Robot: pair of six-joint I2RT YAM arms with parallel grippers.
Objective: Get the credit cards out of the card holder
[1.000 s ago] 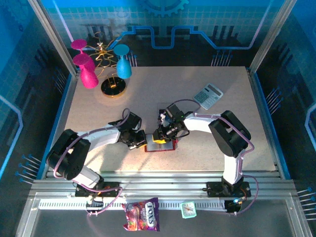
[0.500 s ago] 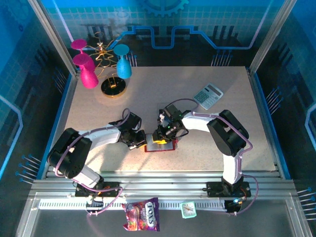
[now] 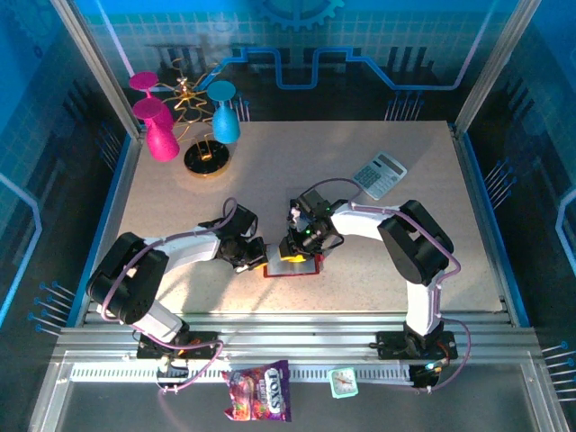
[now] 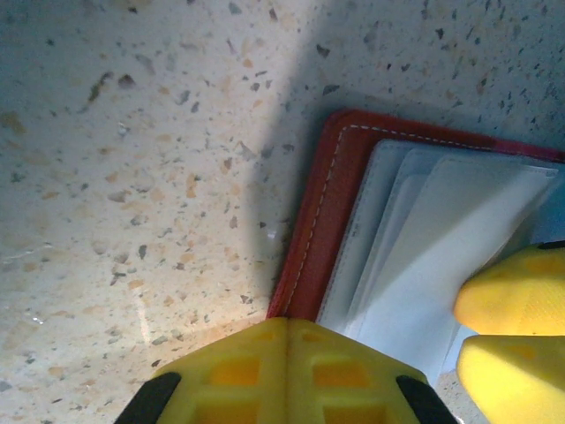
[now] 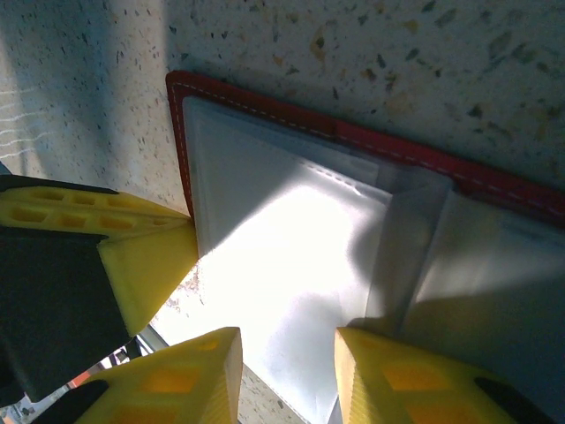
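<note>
The red card holder (image 3: 293,267) lies open on the table between both arms, grey pockets (image 5: 291,256) facing up. The credit cards are hidden; I cannot tell them apart from the pale pocket layers (image 4: 441,238). My left gripper (image 4: 287,349) is shut, its joined tips pressing on the holder's red left edge (image 4: 320,221). My right gripper (image 5: 284,375) is open, its fingers (image 5: 397,380) standing apart over the near part of the grey pockets, one finger at a pocket's edge. In the top view the left gripper (image 3: 256,256) and the right gripper (image 3: 294,253) stand apart at the holder.
A grey calculator (image 3: 379,173) lies at the back right. Pink and teal goblets (image 3: 162,135) and a black-and-gold stand (image 3: 207,157) occupy the back left. A candy bag (image 3: 259,392) and a small packet (image 3: 343,382) lie on the rail in front of the table.
The right gripper has shifted slightly left over the holder and its fingers have spread a little. The left arm has stayed put.
</note>
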